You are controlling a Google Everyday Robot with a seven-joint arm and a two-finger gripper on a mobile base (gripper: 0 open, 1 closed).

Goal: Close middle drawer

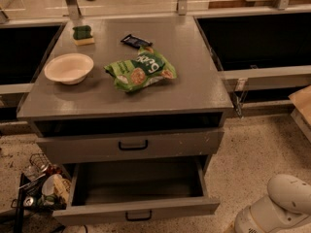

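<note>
We see the middle drawer (138, 191) pulled out toward us low in the cabinet (131, 96), its front running left to right, with the white arm (282, 205) at its near right and the gripper out of shot, so we cannot tell its state.

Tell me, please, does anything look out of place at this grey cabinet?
The middle drawer stands pulled far out and appears empty, while the drawer above it sits nearly closed. The gripper is not in view; only a white arm part shows at the lower right.
</note>
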